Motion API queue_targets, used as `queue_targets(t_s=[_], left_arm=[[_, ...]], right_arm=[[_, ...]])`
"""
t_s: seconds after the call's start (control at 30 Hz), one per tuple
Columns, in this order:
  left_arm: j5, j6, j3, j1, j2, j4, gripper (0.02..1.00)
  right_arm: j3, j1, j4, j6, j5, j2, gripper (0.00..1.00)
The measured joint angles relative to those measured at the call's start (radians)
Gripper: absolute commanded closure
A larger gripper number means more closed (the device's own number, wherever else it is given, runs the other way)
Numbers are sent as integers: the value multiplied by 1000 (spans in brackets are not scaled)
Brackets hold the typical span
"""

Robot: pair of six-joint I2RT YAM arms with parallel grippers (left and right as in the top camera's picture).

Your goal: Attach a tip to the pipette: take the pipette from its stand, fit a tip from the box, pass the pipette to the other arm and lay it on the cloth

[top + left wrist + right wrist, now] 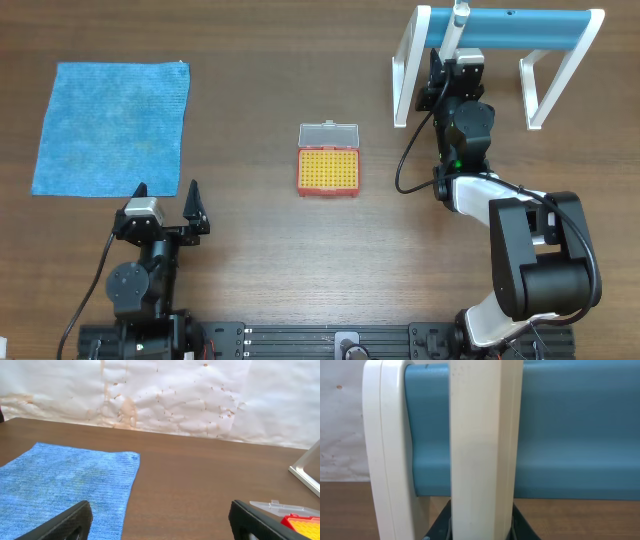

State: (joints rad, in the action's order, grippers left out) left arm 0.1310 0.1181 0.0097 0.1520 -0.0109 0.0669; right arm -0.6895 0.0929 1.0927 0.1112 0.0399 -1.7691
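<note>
Fingers (193, 198) of the left gripper (166, 203) are spread wide above the table (260, 260) at nine o'clock, near the lower edge of the blue cloth (112, 128), which lies flat at ten o'clock. Near the centre sits the open tip box (328, 170). At one o'clock the right gripper (447, 60) pinches the white pipette (482, 450), which hangs on its stand (510, 28).
</note>
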Motion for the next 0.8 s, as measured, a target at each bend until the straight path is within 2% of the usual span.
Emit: queue_targets(t_s=[0.23, 0.57, 0.67, 0.7, 0.8], left_arm=[[0, 0, 0, 0, 0, 0, 137], [0, 0, 0, 0, 0, 0, 137], [0, 0, 0, 0, 0, 0, 137], [0, 0, 0, 0, 0, 0, 137], [0, 0, 0, 0, 0, 0, 137]], right_arm=[[0, 2, -29, 0, 0, 37, 919], [32, 48, -159, 0, 0, 258, 921], [45, 99, -158, 0, 4, 305, 917], [63, 158, -134, 0, 2, 330, 919], [105, 237, -28, 0, -20, 341, 919]])
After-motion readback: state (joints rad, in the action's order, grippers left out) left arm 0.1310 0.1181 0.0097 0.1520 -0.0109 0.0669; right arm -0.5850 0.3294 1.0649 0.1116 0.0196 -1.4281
